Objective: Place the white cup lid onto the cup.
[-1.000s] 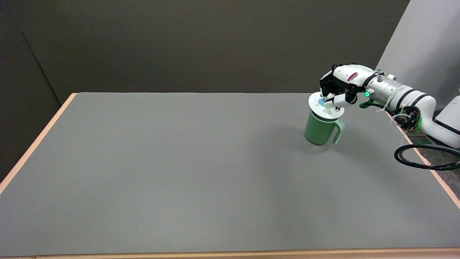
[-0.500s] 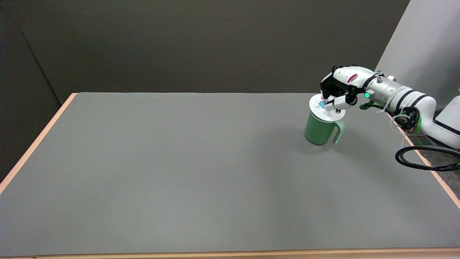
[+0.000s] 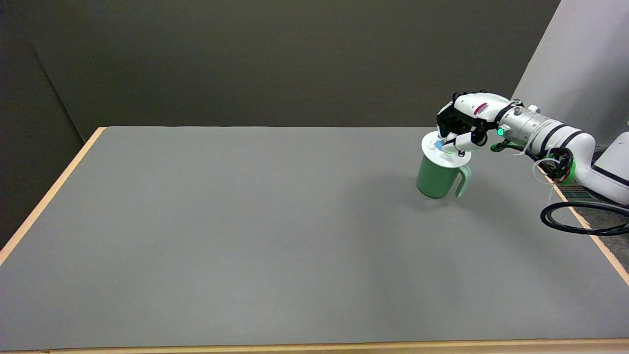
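Observation:
A green cup (image 3: 435,178) with a handle on its right side stands at the table's far right. The white cup lid (image 3: 444,154) lies across the cup's rim, with a small blue piece on top. My right hand (image 3: 464,124) hangs over the lid from the right, its fingers curled down and pinching the lid's top around the blue piece. Part of the lid is hidden under the fingers.
The grey table (image 3: 275,231) has an orange edge strip. A black cable loop (image 3: 580,219) lies past the right edge, below my right arm (image 3: 555,137). A dark wall stands behind the table.
The hand has barely moved, and the lid looks the same as before. The cup has stayed in place.

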Available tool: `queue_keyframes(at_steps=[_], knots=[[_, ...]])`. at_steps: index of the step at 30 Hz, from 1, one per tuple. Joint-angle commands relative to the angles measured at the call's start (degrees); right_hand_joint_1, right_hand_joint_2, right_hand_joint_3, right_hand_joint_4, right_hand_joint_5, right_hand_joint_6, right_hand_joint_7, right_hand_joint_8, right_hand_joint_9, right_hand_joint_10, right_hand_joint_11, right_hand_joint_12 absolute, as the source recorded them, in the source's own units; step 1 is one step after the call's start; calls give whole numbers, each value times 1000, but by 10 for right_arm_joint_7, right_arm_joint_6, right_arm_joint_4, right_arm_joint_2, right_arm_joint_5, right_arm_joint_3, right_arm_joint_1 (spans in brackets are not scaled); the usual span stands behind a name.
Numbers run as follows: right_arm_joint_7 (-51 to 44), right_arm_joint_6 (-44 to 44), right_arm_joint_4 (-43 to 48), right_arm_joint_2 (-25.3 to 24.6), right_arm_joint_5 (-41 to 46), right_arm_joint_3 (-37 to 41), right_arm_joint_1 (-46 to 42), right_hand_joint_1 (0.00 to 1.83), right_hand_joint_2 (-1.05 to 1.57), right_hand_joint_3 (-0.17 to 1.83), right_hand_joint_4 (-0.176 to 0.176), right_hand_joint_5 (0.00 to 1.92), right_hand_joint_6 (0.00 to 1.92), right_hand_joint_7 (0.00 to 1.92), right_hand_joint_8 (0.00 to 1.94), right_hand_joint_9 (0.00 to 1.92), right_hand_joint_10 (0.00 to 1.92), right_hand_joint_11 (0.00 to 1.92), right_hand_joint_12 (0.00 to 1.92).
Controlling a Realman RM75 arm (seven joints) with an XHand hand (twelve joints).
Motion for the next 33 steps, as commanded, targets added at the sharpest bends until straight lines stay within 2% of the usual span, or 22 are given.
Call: queue_keyframes(at_steps=[1,12,13,14,21,24,26,30,33], knots=[[2,4,-3,1,1,-4,-4,1219,1030,227,-29,816,1310,1066,870,1049,621,712,1353],[2,7,-3,1,-3,2,-6,1220,1026,227,-24,825,1293,1073,853,1056,571,704,1372],[2,5,-3,1,-3,2,-5,1108,865,684,101,825,700,1021,477,1019,397,711,1368],[1,4,-3,1,-3,2,-4,1020,752,972,176,790,293,947,241,974,291,721,1321],[-2,1,-3,1,-3,16,-1,894,651,1081,172,547,185,674,180,852,266,829,966],[-2,0,-3,1,-12,25,0,858,596,1099,117,433,165,607,173,806,252,839,898],[-2,0,-5,0,-28,35,0,840,576,1101,106,405,164,577,170,777,243,847,850],[-2,5,-6,0,-52,66,0,818,567,1104,108,398,166,565,169,756,235,875,761],[-2,16,-5,0,-58,83,0,821,579,1107,134,436,170,590,175,758,227,897,702]])
